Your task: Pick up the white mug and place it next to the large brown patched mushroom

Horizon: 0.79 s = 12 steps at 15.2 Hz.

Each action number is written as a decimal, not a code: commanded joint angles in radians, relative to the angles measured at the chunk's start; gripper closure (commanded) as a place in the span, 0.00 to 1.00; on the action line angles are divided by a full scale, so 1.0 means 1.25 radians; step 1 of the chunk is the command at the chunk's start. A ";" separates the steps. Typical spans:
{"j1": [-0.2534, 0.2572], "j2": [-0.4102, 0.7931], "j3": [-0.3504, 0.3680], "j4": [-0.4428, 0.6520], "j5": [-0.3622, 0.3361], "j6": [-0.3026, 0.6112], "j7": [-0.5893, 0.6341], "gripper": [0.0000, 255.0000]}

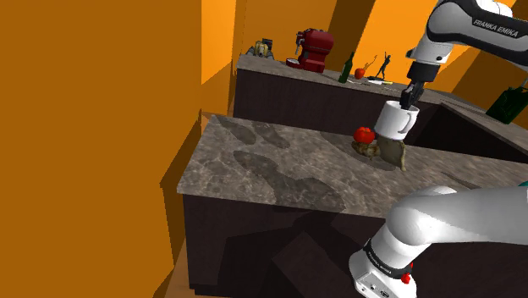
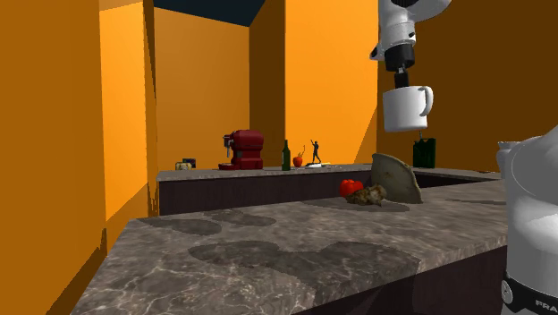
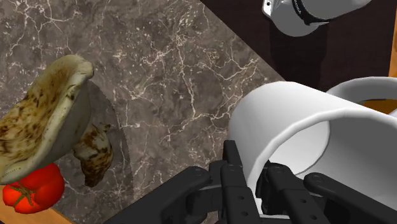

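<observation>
Two gripper (image 1: pixel 409 102) fingers are clamping the white mug (image 1: pixel 394 121) by its rim. Hanging at twelve o'clock of the mushroom (image 1: pixel 391 151) (shoulder view), it is needing a slow, upright descent alongside.

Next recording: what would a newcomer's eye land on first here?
The white mug hangs in the air, clasped at its rim by the black gripper. On the marbled counter below, a brown patched mushroom lies beside a red tomato. Bright orange walls stand behind.
</observation>
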 commanded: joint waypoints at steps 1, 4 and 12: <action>-0.012 -0.014 -0.031 0.003 -0.029 -0.009 -0.041 1.00; -0.025 -0.026 -0.077 0.013 -0.069 -0.016 -0.098 1.00; -0.046 -0.022 -0.212 0.073 -0.169 -0.020 -0.257 1.00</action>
